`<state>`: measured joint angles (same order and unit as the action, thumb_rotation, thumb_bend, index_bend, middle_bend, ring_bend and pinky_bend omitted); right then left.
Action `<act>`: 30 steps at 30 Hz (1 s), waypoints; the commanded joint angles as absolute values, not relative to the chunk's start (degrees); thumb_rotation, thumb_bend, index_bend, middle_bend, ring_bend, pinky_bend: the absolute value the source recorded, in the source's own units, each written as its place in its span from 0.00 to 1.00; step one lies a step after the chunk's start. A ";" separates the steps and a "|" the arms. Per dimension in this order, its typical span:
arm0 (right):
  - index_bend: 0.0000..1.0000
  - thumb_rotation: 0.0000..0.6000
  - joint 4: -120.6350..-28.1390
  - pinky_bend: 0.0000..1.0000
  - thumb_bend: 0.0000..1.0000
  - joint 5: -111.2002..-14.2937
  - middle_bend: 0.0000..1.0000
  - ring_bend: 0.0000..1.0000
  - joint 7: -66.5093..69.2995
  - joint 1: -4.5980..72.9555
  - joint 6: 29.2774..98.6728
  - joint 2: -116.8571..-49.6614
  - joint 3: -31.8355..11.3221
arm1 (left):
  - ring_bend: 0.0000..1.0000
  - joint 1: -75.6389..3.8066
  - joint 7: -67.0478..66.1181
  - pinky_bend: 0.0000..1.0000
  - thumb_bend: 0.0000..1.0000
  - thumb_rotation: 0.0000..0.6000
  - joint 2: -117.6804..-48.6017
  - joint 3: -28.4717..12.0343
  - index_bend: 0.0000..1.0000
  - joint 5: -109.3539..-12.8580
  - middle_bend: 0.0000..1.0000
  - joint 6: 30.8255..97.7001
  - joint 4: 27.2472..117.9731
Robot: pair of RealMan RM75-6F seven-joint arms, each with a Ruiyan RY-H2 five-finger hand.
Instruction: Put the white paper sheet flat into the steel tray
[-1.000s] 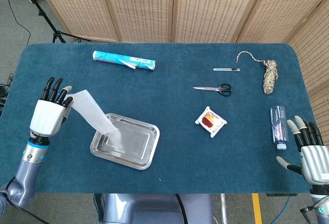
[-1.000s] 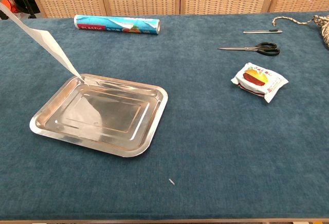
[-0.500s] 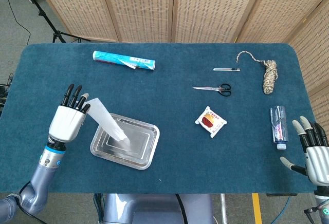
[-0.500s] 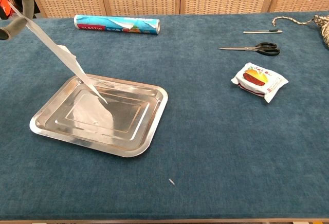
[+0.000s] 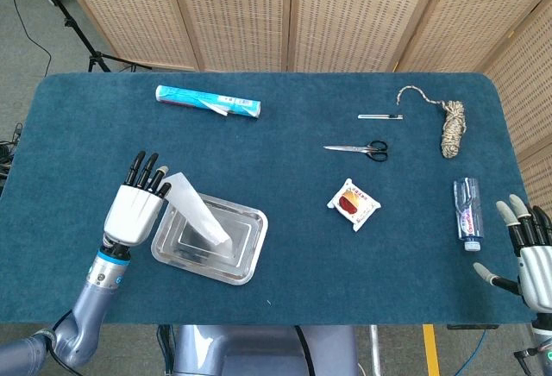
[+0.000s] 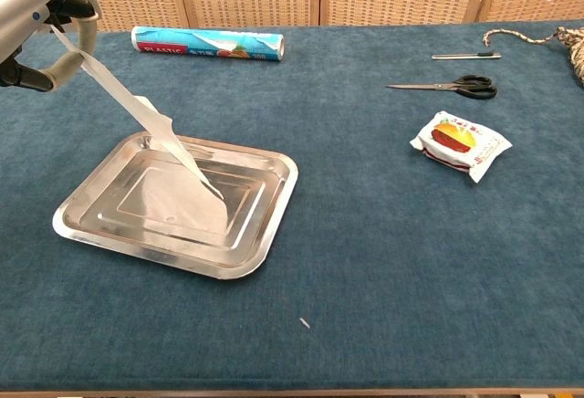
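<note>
1. Moving in from the counter's 9 o'clock edge over the last second, the left hand (image 5: 134, 210) is now hovering just beside the 9 o'clock rim of the rectangular steel tray (image 5: 250, 253), and the white paper sheet (image 5: 199, 216) is reaching further across the tray than before.
2. Grasping the sheet's upper end, the left hand is pinching it between thumb and fingers, as the chest view shows; the other fingers are pointing toward 12 o'clock.
3. Slanting down from the hand, the sheet is hovering just above the tray floor with its lower end near the tray's middle; its upper part is hanging in the air, not lying flat.
4. Waiting at the counter's 4 o'clock corner, the right hand (image 5: 532, 258) is holding nothing, its fingers spread apart.
5. Judging progress: the sheet is partly delivered, since one end is already inside the tray. What is left is lowering the held end, letting go, and seeing the sheet settle flat within the rim.
6. Lying well apart from the tray are a blue plastic-wrap roll (image 5: 207, 102) at 11 o'clock, black-handled scissors (image 5: 357, 147) and a small wrapped snack packet (image 5: 354, 203) toward 3 o'clock.
</note>
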<state>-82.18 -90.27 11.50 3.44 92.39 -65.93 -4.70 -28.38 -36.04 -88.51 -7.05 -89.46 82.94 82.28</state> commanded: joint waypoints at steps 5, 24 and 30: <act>0.00 1.00 -82.22 0.00 0.00 -90.55 0.00 0.00 11.35 3.50 92.27 -65.94 -4.56 | 0.13 -28.51 -36.77 0.12 0.47 1.00 -90.02 -8.22 0.66 -89.14 0.37 83.36 82.26; 0.00 1.00 -82.16 0.00 0.00 -90.20 0.00 0.00 12.04 3.43 92.17 -65.71 -4.73 | 0.14 -26.37 -42.67 0.13 0.47 1.00 -90.28 -4.37 0.66 -85.99 0.38 78.90 86.06; 0.00 1.00 -82.18 0.00 0.00 -90.28 0.00 0.00 12.16 3.39 92.30 -65.68 -4.74 | 0.14 -26.10 -45.45 0.14 0.47 1.00 -90.25 -3.70 0.66 -83.85 0.38 76.54 88.06</act>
